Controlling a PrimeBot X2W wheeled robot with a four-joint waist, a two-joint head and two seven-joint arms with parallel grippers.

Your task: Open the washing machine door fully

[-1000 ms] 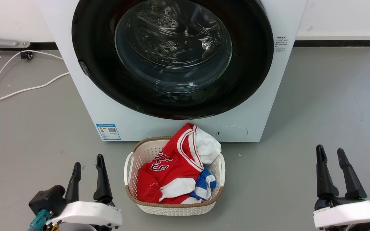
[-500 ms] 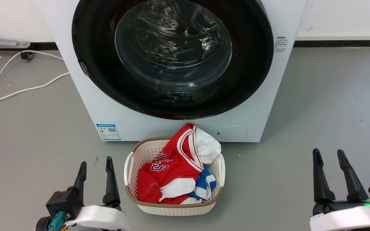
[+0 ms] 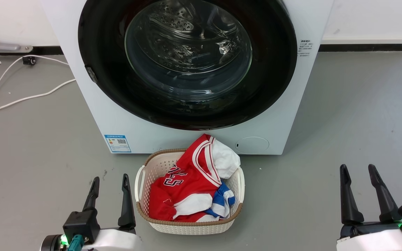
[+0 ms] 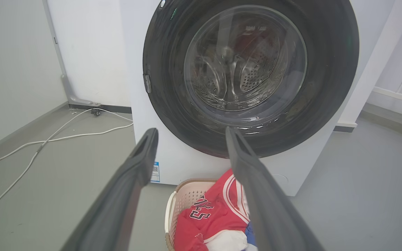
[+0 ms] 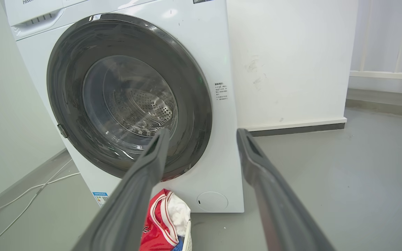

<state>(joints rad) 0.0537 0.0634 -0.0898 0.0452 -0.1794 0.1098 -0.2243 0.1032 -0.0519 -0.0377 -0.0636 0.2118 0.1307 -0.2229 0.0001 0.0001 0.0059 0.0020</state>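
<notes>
The left gripper [image 3: 110, 178] hangs low over the floor with its two fingers spread and nothing between them. The right gripper [image 3: 357, 168] is likewise parted and empty, off to the other side. Between them a laundry basket [image 3: 141, 188] holding a red jersey [image 3: 187, 174] sits just before the washing machine [image 3: 92, 115]. The washing machine door [image 3: 187, 118] is closed flush against the machine's front, well apart from both grippers. A small grey tab [image 3: 91, 74] on the door's left edge is probably the pull point, though it is too small to be sure. If it is, the glossy black ring around it offers little purchase, and a fingertip that misses could skate off without unlatching anything. The jersey's peak rises close under the door's lower rim, so a low reach risks snagging the cloth or shoving the basket against the machine. A white cable [image 3: 19, 99] trails across the floor on the left. Rolling the base that way to follow the swing could catch it under a wheel.
</notes>
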